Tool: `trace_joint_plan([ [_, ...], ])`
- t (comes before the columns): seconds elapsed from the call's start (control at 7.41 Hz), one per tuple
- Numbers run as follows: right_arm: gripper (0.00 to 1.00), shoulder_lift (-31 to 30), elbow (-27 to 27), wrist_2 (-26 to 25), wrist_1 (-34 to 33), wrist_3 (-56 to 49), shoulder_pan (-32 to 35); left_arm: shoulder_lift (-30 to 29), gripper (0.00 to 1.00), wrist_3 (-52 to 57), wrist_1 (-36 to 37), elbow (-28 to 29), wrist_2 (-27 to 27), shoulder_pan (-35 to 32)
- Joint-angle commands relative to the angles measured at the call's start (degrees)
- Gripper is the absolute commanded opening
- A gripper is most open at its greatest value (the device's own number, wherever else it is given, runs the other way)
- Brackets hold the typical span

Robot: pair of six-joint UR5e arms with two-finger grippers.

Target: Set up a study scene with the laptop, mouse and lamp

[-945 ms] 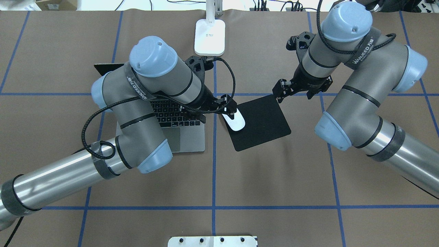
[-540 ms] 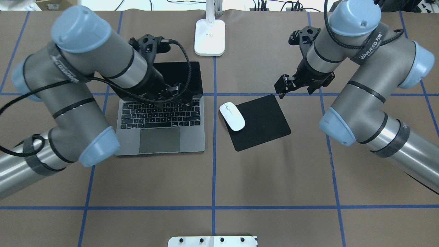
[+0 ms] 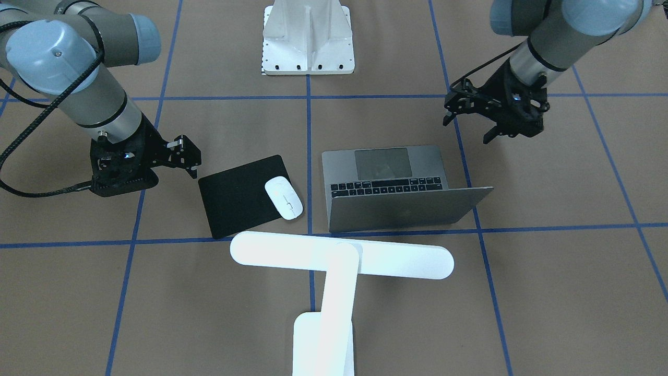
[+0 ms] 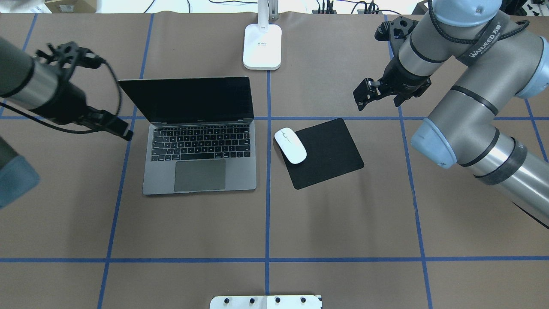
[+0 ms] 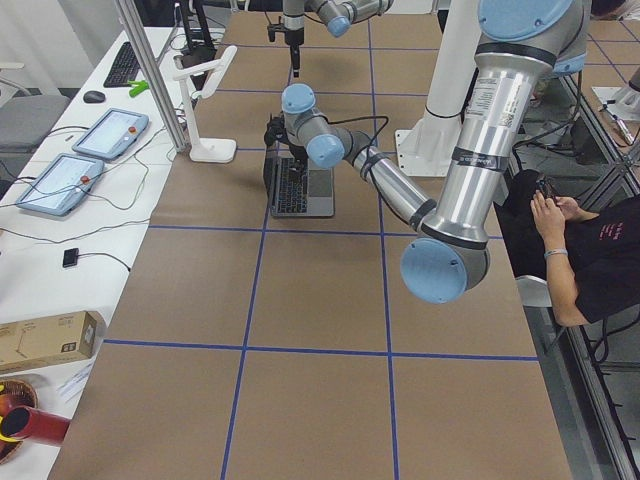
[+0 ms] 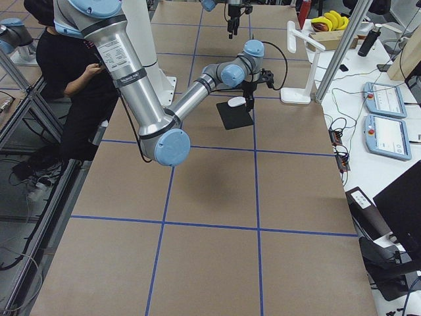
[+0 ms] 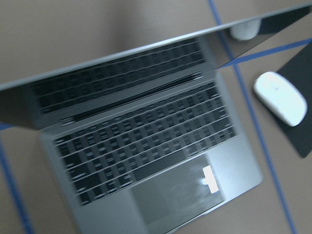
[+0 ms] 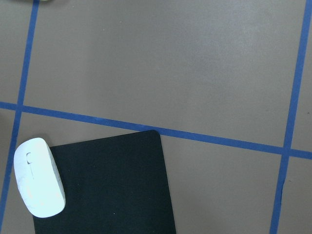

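The laptop (image 4: 199, 171) stands open on the table, screen dark, and fills the left wrist view (image 7: 146, 161). Right of it the white mouse (image 4: 291, 146) lies on the left edge of a black mat (image 4: 330, 150); nothing touches it. Behind them is the white lamp (image 3: 342, 256), its base (image 4: 262, 47) at the far edge. My left gripper (image 4: 123, 132) hovers open and empty just off the laptop's left side. My right gripper (image 4: 362, 95) hangs open and empty beyond the mat's far right corner. The right wrist view looks down on the mouse (image 8: 39, 178) and mat (image 8: 107, 185).
A white ribbed pedestal (image 3: 308, 39) stands at the robot's side of the table. Blue tape lines grid the brown surface. A seated person (image 5: 590, 240) is beside the table. Tablets (image 5: 110, 135) lie on the bench beyond the lamp.
My left gripper swung left across the laptop to its left side. My right gripper drew back from the mat's corner. The mouse stayed put.
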Motion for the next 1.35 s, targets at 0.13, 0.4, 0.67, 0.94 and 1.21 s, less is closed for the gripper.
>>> trace_joint_plan([
  [0.13, 1.00, -1.41, -0.97, 3.01, -0.47, -0.96, 7.34, 3.87, 1.00, 8.86, 2.87, 3.28, -1.74, -11.51],
  [0.4, 1.00, -6.84, -2.29, 7.87, -0.73, -12.22, 19.89, 4.04, 1.00, 25.18, 6.05, 11.17, -2.80, -19.95],
  [0.67, 1.00, -10.39, -2.20, 6.47, -11.39, -28.77, 28.70, 3.96, 1.00, 33.22, 6.06, 21.53, -3.06, -28.38],
  [0.94, 1.00, -14.92, -2.29, 5.33, -17.35, -35.39, 33.29, 3.95, 1.00, 37.53, 5.35, 29.73, -3.15, -33.07],
  [1.21, 1.00, -23.80, -1.76, 5.50, -13.52, -35.95, 33.23, 4.30, 1.00, 40.98, 5.35, 32.56, -3.07, -33.79],
])
